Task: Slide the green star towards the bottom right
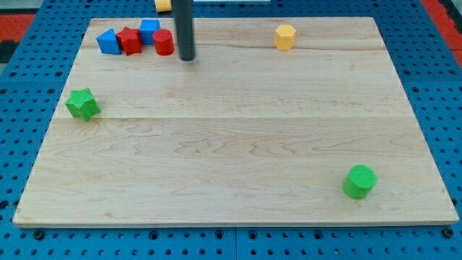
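Note:
The green star (83, 104) lies near the board's left edge, at mid height in the view. My tip (187, 58) is at the view's top, left of centre, far up and to the right of the star. The tip stands just right of a red cylinder (164, 42) and is not touching the star.
A blue triangle-like block (109, 42), a red star-like block (129, 40) and a blue block (149, 30) cluster at the top left. A yellow hexagon-like block (285, 36) is at the top right, a green cylinder (359, 181) at the bottom right. An orange block (164, 5) peeks behind the rod.

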